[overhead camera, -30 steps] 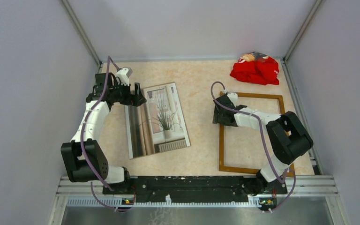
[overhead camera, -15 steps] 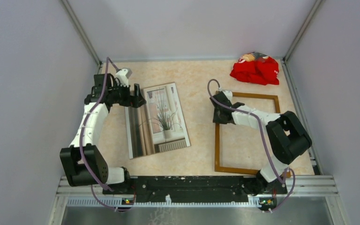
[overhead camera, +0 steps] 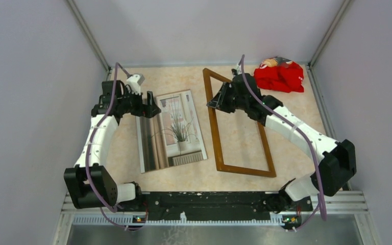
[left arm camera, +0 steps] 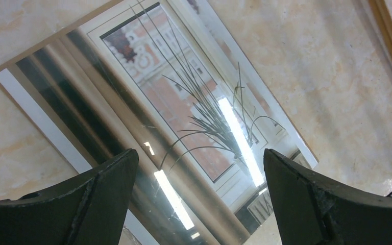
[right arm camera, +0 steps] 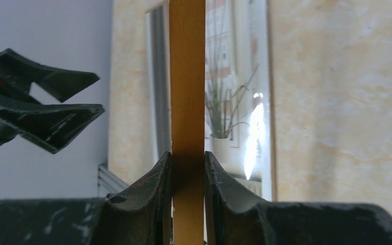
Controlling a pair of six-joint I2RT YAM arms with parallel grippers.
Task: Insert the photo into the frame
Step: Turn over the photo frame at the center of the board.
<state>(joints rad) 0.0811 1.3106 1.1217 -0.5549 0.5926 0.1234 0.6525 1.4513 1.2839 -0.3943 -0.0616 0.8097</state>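
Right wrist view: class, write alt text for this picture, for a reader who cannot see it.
The right tool is shut on a brown wooden bar of the frame, which runs straight up the middle. Behind it the photo of a window and potted plant lies on the beige table; the open left tool shows at the left.

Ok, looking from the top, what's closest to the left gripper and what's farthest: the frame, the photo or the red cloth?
From the left gripper:
1. The photo, right by it, left side.
2. The frame, in the middle.
3. The red cloth, far right corner.
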